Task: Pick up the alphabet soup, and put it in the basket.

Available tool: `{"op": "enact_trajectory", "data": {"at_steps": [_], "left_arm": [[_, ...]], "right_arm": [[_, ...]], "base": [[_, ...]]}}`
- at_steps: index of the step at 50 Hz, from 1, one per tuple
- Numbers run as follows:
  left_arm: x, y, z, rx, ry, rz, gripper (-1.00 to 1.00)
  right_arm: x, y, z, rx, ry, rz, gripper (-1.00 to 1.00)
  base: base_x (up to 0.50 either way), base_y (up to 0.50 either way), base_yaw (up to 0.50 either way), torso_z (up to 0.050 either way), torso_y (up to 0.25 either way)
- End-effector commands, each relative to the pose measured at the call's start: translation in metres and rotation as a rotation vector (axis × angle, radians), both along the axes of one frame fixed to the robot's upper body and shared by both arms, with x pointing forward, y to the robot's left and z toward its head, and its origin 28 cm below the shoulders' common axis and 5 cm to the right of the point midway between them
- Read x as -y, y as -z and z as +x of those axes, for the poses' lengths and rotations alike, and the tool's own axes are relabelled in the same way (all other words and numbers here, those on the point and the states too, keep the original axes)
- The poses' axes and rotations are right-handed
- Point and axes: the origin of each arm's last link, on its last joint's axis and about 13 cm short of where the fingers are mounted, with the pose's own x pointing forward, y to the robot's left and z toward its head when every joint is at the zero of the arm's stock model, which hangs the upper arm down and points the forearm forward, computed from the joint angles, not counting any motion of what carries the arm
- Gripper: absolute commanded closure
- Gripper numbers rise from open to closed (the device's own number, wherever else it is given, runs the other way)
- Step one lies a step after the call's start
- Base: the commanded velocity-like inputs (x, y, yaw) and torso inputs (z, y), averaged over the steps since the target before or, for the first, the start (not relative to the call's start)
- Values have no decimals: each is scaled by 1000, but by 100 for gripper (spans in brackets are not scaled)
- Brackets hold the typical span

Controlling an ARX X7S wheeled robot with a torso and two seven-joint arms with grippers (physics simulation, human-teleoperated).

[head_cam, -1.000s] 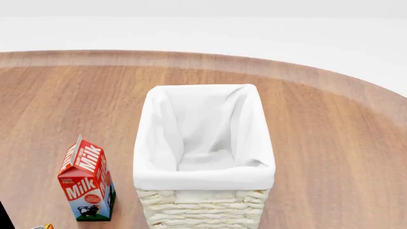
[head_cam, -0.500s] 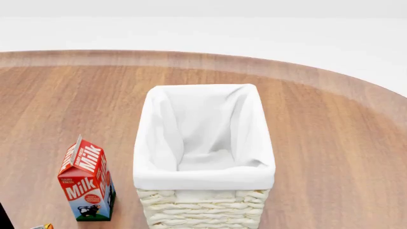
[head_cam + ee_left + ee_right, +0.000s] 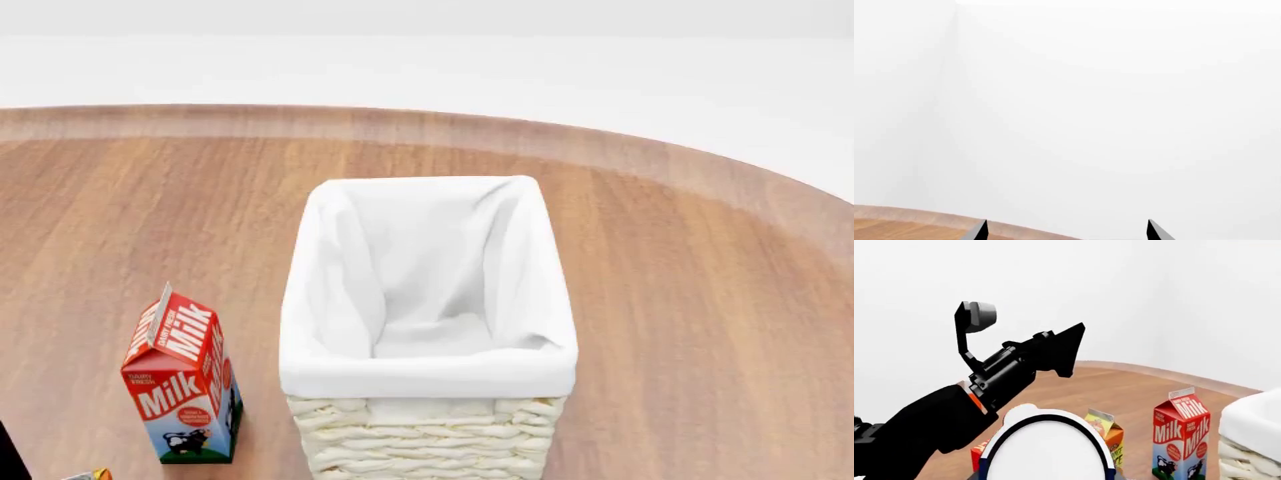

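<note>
The alphabet soup (image 3: 1046, 450) fills the lower part of the right wrist view: a white top ringed by a dark blue rim, sitting right at my right gripper's jaws, whose fingers are almost wholly hidden behind it. The basket (image 3: 427, 385), cream wicker with a white cloth lining, stands empty in the middle of the head view, and its corner (image 3: 1254, 422) shows in the right wrist view. My left gripper (image 3: 1067, 232) is open with nothing between its fingertips, facing a white wall over the table's edge. Neither gripper shows in the head view.
A red milk carton (image 3: 180, 385) stands left of the basket on the round wooden table (image 3: 694, 300). In the right wrist view the milk carton (image 3: 1181, 437), an orange juice carton (image 3: 1109, 432) and a red box (image 3: 978, 456) stand behind the can, with my black left arm (image 3: 1001, 375) raised above.
</note>
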Motion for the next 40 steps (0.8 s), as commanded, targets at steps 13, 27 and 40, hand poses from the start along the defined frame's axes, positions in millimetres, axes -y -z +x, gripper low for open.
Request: {"op": "enact_trajectory", "data": {"at_steps": [13,27,40], "left_arm": [[0,0,0,0,0,-1,-100],[1,0,1,-1,2,2,-100],[2,1,2,-8,7,4,-100]], "right_arm": [[0,-7,3,31,28,60,100],[-1,-15,9,45,82,103,100],[-7,-26,27,28,121,138,100]], "base": [[0,0,0,0,1],[0,0,0,0,0],[0,0,0,0,1]]}}
